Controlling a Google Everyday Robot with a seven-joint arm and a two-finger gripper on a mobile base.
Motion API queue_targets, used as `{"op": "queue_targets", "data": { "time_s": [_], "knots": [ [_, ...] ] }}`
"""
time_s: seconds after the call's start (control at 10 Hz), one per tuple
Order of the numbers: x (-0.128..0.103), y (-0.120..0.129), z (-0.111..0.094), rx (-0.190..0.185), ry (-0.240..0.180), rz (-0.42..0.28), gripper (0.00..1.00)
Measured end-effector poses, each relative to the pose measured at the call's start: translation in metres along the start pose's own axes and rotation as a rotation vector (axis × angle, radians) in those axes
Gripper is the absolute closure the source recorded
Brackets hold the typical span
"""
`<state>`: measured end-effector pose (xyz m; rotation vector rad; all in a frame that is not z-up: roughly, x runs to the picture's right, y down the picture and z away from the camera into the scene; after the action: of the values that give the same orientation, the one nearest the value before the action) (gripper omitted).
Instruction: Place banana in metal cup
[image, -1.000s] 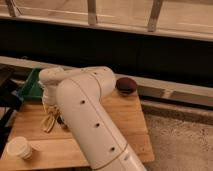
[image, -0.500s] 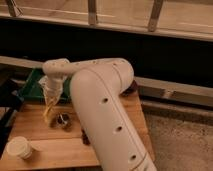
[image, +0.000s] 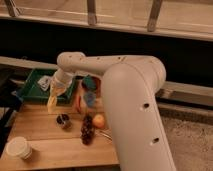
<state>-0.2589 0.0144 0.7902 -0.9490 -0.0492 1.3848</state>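
Note:
The banana (image: 52, 103) is pale yellow and hangs upright from my gripper (image: 56, 91), lifted just off the wooden table (image: 45, 137) near its back left. The gripper is shut on the banana's upper end. The metal cup (image: 63, 120) is small and dark and stands on the table, just right of and in front of the banana's lower tip. My white arm (image: 125, 95) reaches in from the right and hides the right part of the table.
A green tray (image: 33, 86) sits behind the gripper. A blue cup (image: 90, 98), a thin red-orange chili (image: 78, 103), an orange fruit (image: 99, 121) and a dark bunch of grapes (image: 87, 130) lie right of the metal cup. A white cup (image: 18, 148) stands at the front left.
The arm swung away from the camera and the gripper rose with the banana. The banana, which lay flat on the table, now hangs upright from the gripper.

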Motion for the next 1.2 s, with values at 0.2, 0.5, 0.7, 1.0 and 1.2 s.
{"op": "queue_targets", "data": {
  "time_s": [0.2,0.5,0.7,1.0,1.2],
  "knots": [
    [0.019,-0.017,-0.016,0.008,-0.019,0.031,1.00],
    [0.042,-0.034,-0.026,0.040,-0.025,0.098,1.00],
    [0.048,-0.046,-0.026,0.079,-0.021,0.140,1.00],
    [0.054,-0.057,-0.004,0.097,0.021,0.177,1.00],
    [0.059,-0.062,0.008,0.088,0.051,0.197,1.00]
  ]
}}
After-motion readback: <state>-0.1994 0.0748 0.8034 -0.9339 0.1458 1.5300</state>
